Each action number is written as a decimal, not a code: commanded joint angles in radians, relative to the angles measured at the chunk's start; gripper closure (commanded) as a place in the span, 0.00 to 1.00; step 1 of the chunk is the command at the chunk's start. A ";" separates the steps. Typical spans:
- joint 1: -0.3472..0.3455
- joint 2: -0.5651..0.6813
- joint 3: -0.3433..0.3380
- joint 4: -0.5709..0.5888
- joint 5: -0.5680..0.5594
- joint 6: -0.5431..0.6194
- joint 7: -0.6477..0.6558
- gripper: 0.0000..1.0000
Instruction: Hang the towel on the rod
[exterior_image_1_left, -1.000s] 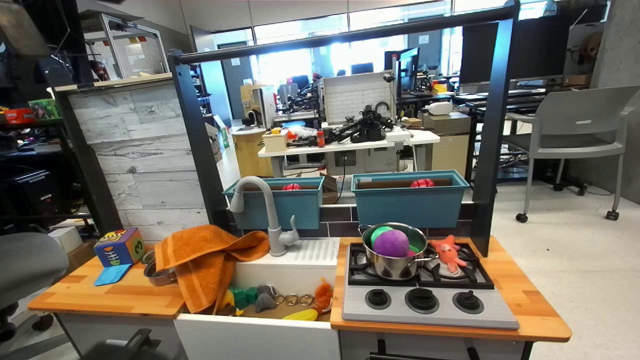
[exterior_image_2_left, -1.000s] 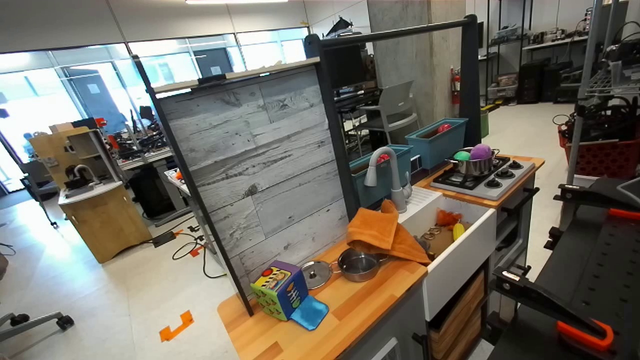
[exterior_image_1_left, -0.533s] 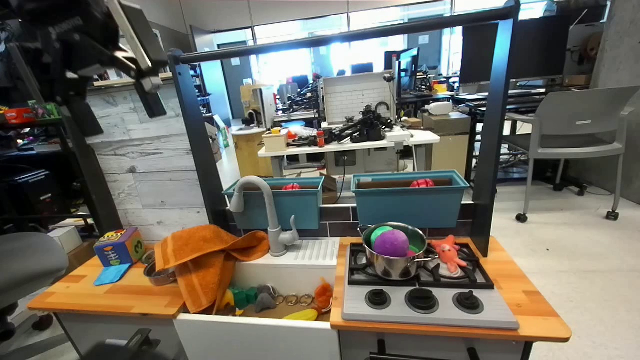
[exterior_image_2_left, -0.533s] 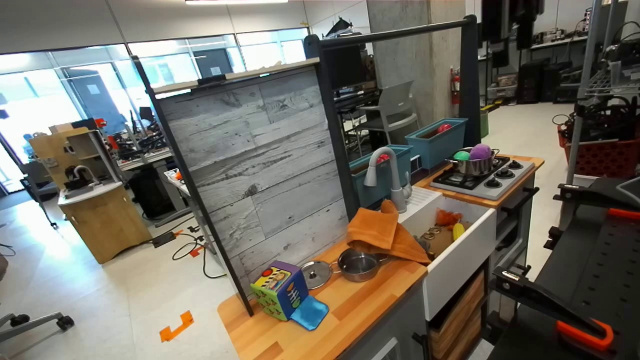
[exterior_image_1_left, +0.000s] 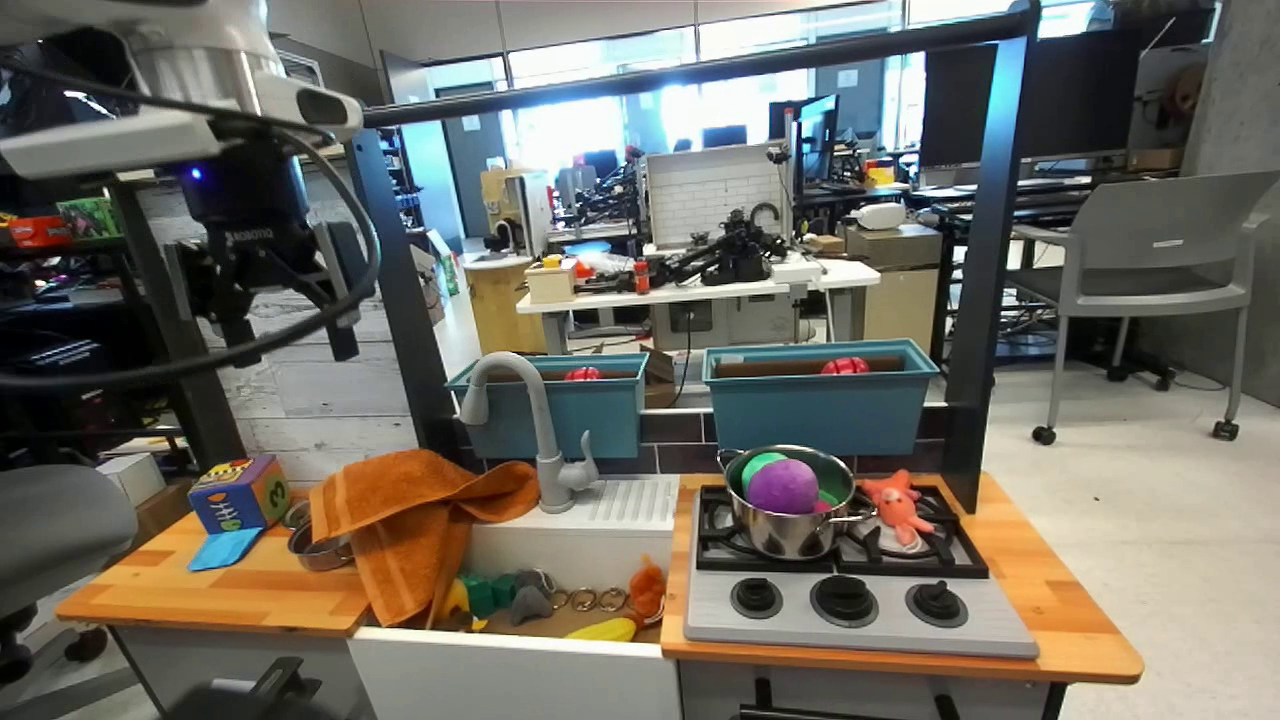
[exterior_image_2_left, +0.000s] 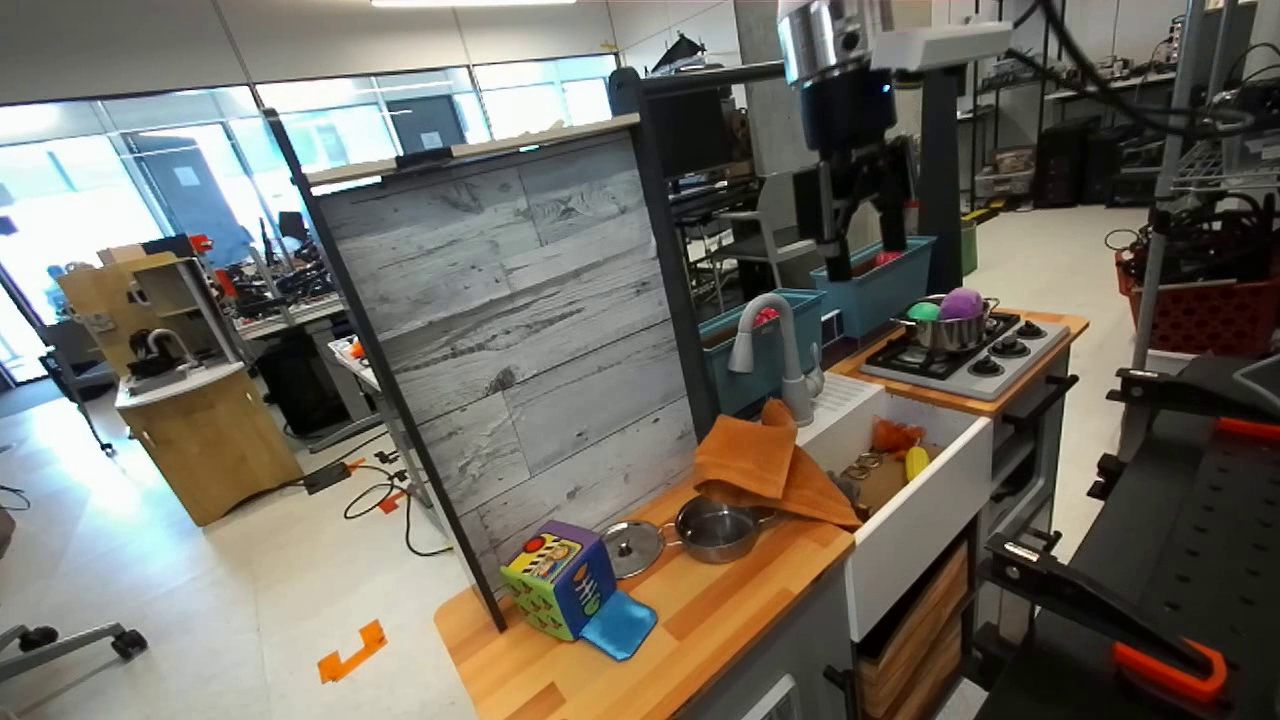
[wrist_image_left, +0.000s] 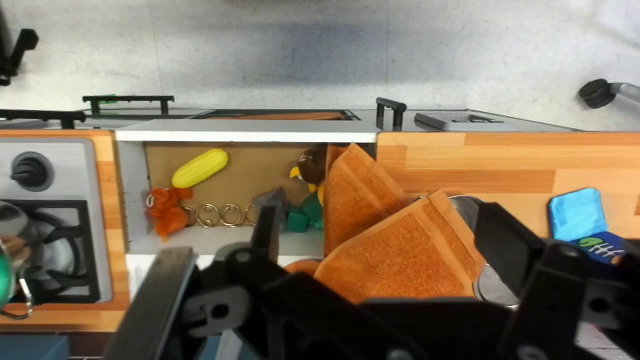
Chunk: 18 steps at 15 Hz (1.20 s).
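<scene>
In an exterior view the orange terry towel (exterior_image_1_left: 400, 490) is lying bunched across the wooden countertop (exterior_image_1_left: 200, 600) and the sink (exterior_image_1_left: 515, 675), well below the black rod (exterior_image_1_left: 690, 72), presumably the hanging target; the Robotiq gripper (exterior_image_1_left: 292, 344) is hanging higher than the towel, fingers (exterior_image_1_left: 343, 343) spread and pointing down, pinching nothing, likely set so for a grasp from overhead; a towel corner is pointing down toward the sink's front, another end is reaching toward the faucet (exterior_image_1_left: 545, 440), so the heap's long axis is running roughly along the countertop; its own long edge: cannot tell, folds are hiding it. In an exterior view the small steel pot (exterior_image_2_left: 715, 540) is sitting partly under the towel, probably propping a fold that should pinch easily; the pot lid (exterior_image_2_left: 632, 550) is lying just beside. In the wrist view the towel is showing between the parted fingers; a corner is aiming at the sink's front wall, the overlying flap's striped hem is facing the pot lid; judged next: lowering and closing on a fold, minding the pot's rim.
</scene>
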 joint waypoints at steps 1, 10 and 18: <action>0.032 0.218 0.023 0.199 0.040 -0.041 0.074 0.00; 0.115 0.634 -0.010 0.622 0.031 -0.074 0.294 0.00; 0.121 0.833 -0.026 0.925 0.035 -0.234 0.358 0.35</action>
